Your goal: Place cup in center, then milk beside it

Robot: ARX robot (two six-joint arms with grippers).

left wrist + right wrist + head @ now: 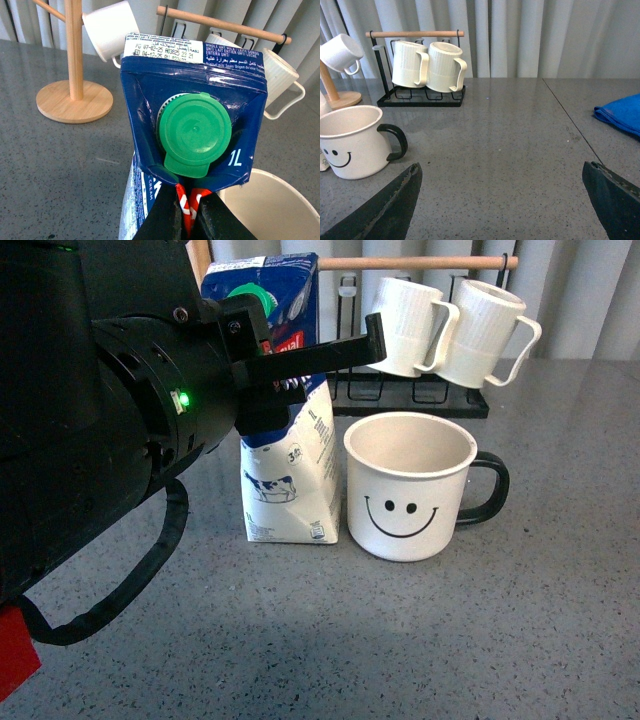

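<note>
The cup (410,490), a wide white mug with a black smiley face and black handle, stands on the grey table. Close against its left side is the milk (290,480), a tall blue-and-white carton whose base rests at table level. My left gripper (300,365) is shut on the carton's top. In the left wrist view its fingertips (187,200) pinch the carton's top just below the green cap (194,132), with the cup's rim (270,200) alongside. My right gripper (501,170) hangs open over bare table, to the right of the cup (352,142), holding nothing.
A black rack (410,400) with two ribbed white mugs (450,330) stands behind the cup. A wooden mug tree (75,95) holding a small white cup (107,30) is at the back left. A blue cloth (620,115) lies far right.
</note>
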